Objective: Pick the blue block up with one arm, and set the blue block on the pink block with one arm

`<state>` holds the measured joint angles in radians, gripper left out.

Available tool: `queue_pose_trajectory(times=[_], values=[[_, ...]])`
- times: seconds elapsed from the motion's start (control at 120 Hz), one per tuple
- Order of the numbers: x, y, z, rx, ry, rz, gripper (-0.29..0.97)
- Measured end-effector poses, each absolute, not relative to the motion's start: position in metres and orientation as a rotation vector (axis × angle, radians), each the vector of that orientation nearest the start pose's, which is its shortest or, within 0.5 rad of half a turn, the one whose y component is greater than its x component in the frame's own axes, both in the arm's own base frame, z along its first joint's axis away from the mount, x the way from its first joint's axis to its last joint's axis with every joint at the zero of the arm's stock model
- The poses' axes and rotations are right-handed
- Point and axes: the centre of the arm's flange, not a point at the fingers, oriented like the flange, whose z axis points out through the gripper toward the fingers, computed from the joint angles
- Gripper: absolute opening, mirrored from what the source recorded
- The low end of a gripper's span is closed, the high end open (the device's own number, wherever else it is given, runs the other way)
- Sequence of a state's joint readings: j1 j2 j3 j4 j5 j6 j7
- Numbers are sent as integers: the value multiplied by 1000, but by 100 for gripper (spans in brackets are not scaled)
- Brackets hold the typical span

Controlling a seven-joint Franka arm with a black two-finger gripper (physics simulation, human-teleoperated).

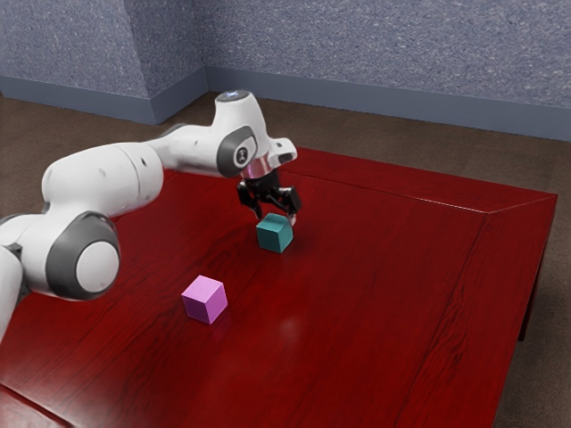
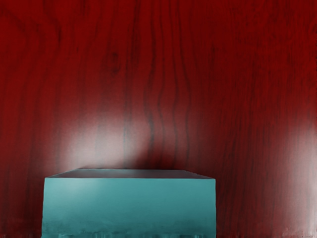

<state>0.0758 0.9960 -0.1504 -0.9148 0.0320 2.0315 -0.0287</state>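
A teal-blue block point(image 1: 275, 234) rests on the dark red table point(image 1: 401, 267) near its middle. Just above it hangs my black gripper point(image 1: 276, 212), its fingers spread open to either side of the block's top, with a small gap to the block. In the wrist view the same blue block point(image 2: 130, 206) sits close under my hand. A pink block point(image 1: 204, 299) stands on the table nearer the front, toward the exterior view's left of the blue one, apart from it.
The table's far edge point(image 1: 393, 183) and its corner at the exterior view's right point(image 1: 544, 201) border bare wood. A grey wall and brown floor lie behind. My white arm point(image 1: 107, 192) reaches in from the exterior view's left.
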Motion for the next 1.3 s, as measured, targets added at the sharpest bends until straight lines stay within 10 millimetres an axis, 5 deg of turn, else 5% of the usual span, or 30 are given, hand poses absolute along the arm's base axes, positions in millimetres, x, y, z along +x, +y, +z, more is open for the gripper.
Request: queue_pose_trajectory(times=[0.383,0.525,1.142,1.3], values=[[784,1,264,-3236,-80,3,63],[782,1,263,-3230,-81,29,56],[797,8,283,-3224,-43,-117,67],[799,-8,279,-3228,1,-144,68]])
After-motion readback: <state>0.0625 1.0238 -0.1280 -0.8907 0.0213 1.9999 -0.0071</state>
